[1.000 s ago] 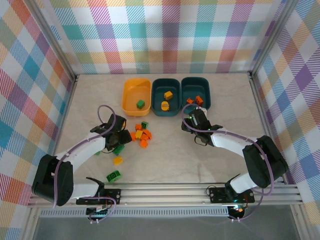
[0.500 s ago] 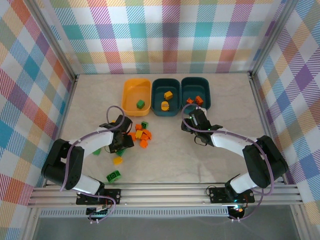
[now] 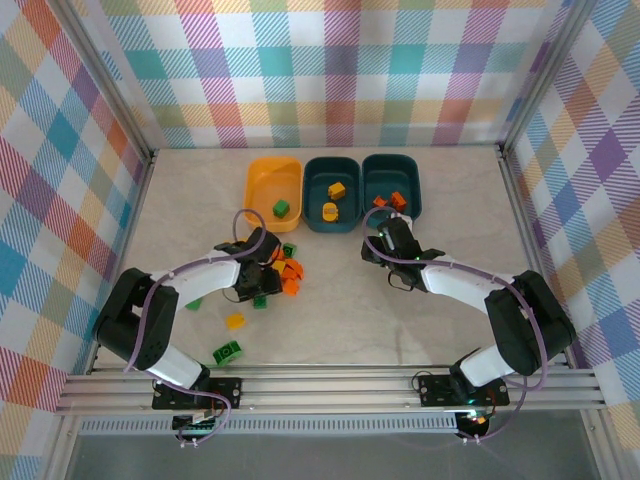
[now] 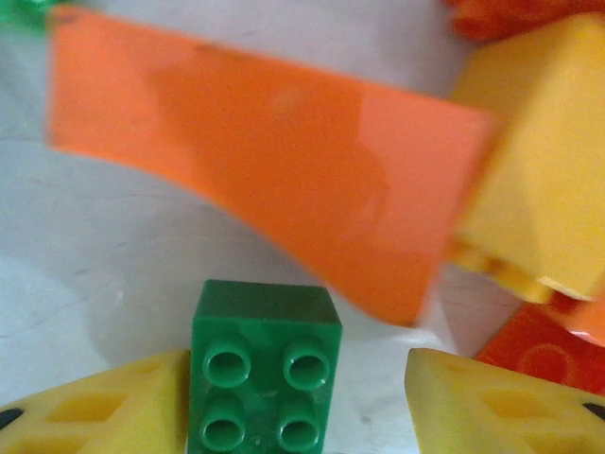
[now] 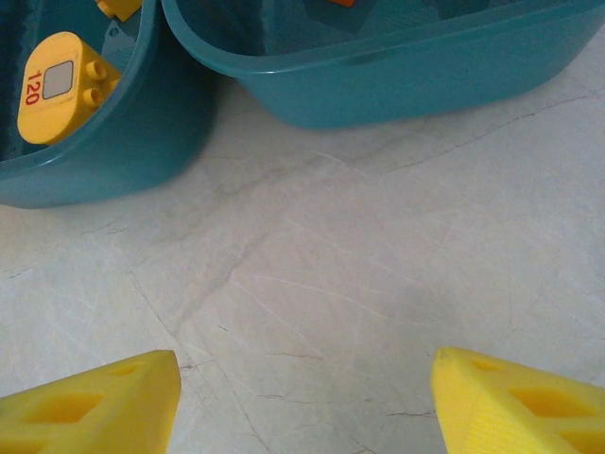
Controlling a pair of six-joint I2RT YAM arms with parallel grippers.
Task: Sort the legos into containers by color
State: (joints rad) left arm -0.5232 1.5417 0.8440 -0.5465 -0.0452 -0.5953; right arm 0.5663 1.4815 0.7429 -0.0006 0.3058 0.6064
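Green and studs-up, a brick [image 4: 265, 364] sits between the fingers of the left gripper [image 4: 295, 374], at the near edge of the pile [image 3: 285, 270], left of the middle of the table [image 3: 400, 320]. The jaws stand part open: the left finger seems to touch the brick and the right is clear, so nothing is gripped. The brick is oblong, with its long axis running near to far. The right gripper [image 5: 307, 378], open and empty, hovers before the teal bins [image 5: 95, 161]. The left arm is nearer.
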